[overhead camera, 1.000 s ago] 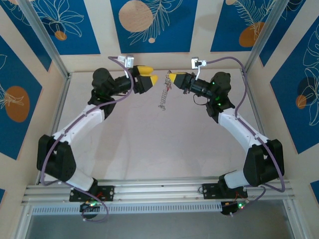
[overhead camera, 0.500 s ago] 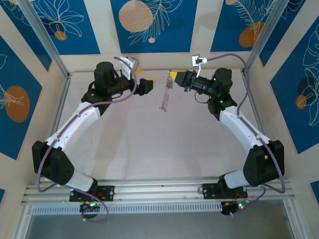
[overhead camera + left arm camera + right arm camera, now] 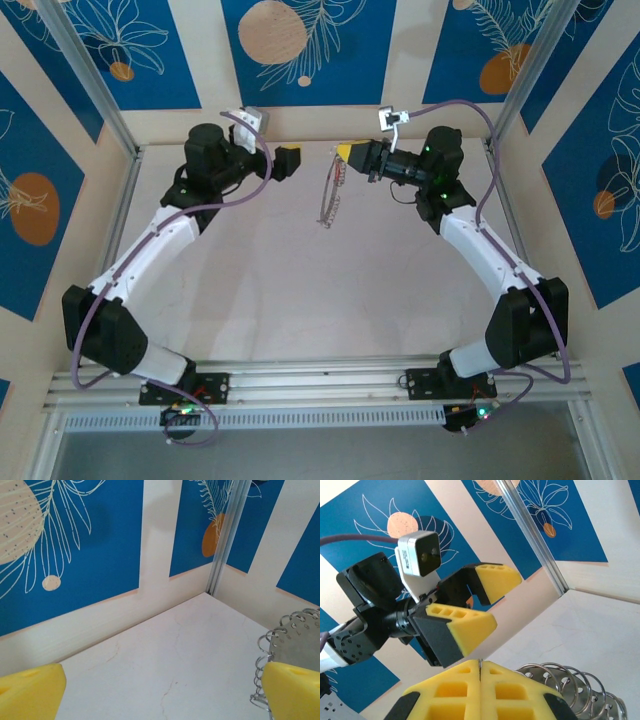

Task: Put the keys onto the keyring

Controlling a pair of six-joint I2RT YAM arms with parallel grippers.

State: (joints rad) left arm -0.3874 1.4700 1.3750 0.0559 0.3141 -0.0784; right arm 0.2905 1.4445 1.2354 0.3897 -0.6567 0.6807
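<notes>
Two yellow foam fingers [image 3: 452, 687] of the right gripper [image 3: 480, 676] press flat together. The top camera shows them clamped on the upper end of the silvery metal ring-chain keyring [image 3: 329, 190], which hangs below them over the pale table [image 3: 300, 290]. The right wrist view shows its rings just beside those fingers. Opposite, the left gripper [image 3: 160, 692] holds its yellow fingers wide apart. Its wrist view shows rings and a grey perforated plate [image 3: 300, 640] just above its right finger.

You have a pale, marbled table [image 3: 300, 290] walled by blue leaf-patterned panels [image 3: 340, 70], with silvery metal posts [image 3: 88, 75] at its far corners.
</notes>
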